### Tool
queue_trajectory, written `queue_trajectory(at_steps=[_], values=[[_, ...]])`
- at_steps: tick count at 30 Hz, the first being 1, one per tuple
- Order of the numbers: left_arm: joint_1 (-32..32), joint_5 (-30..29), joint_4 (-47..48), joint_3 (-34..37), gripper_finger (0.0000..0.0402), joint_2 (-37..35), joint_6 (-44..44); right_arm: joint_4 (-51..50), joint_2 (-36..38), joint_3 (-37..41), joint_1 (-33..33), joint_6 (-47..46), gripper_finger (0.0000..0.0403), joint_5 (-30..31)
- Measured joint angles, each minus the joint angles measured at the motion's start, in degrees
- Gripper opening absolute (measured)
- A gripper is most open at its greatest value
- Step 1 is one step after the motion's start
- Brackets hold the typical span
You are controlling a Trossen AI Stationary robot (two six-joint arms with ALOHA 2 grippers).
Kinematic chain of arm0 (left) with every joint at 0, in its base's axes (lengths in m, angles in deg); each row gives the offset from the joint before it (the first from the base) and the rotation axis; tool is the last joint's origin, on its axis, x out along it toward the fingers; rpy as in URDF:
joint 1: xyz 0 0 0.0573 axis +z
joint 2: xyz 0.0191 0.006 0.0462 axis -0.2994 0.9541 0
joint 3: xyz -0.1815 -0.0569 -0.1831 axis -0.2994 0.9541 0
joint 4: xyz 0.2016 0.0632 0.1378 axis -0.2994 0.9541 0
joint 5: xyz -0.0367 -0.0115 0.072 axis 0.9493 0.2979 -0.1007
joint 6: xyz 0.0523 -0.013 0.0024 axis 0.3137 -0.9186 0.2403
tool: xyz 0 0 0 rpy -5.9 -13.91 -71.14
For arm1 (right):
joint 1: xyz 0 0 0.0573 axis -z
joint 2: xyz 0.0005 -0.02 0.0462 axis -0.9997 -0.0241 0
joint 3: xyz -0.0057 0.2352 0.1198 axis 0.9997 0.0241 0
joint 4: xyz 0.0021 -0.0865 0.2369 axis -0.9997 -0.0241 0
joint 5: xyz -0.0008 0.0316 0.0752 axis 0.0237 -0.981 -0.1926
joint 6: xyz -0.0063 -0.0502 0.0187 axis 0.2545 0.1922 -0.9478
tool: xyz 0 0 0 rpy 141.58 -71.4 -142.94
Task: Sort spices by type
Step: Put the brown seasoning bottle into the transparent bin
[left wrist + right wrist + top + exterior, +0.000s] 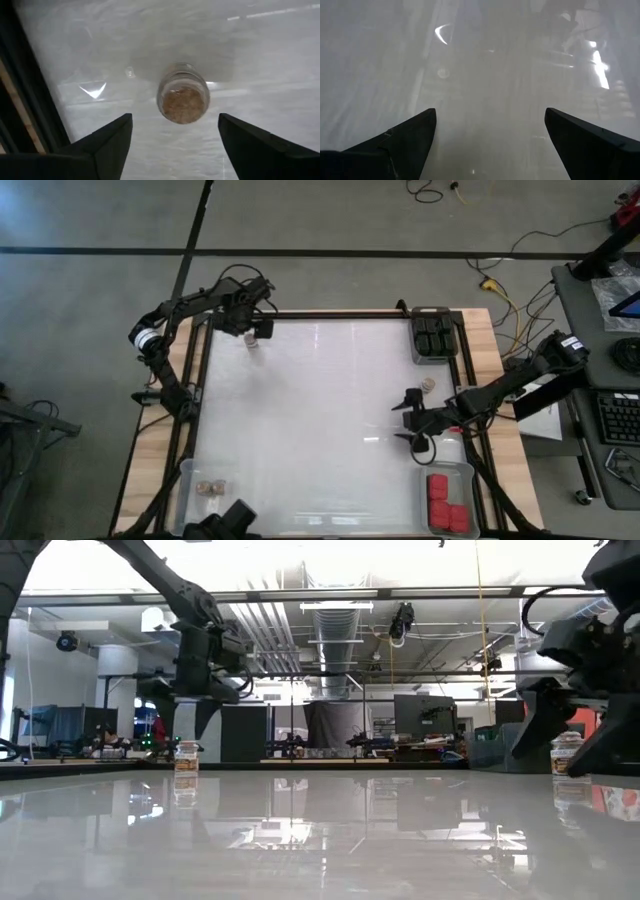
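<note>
Your sorting looks mostly done: red jars and black jars are binned, while the left gripper hangs spread above one tan-lidded jar on the surface, the right gripper also spread, empty.

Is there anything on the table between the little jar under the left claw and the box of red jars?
No. In the high view, bare white tabletop stretches from that tan jar to the red jars' bin.
</note>
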Motion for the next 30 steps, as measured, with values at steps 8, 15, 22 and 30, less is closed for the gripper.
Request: queue_trajectory(at_steps=[8, 15, 22, 30], values=[[0.9, 4.3, -2.6, 0.0, 0.0292, 1.7, 2.3, -0.4, 0.0, -3.9, 0.0, 3.7, 0.0365, 0.0], [0.9, 4.7, -3.5, 0.0, 0.0291, 3.9, 2.2, -0.9, 0.0, -5.1, 0.0, 4.7, 0.0365, 0.0], [0.8, 2.9, -3.5, 0.0, 0.0264, 5.9, 2.1, -1.4, 0.0, -5.0, 0.0, 4.0, 0.0365, 0.0], [0.8, 1.3, -3.6, 0.0, 0.0191, 5.7, 2.1, -1.4, 0.0, -5.0, 0.0, 4.1, 0.0365, 0.0]])
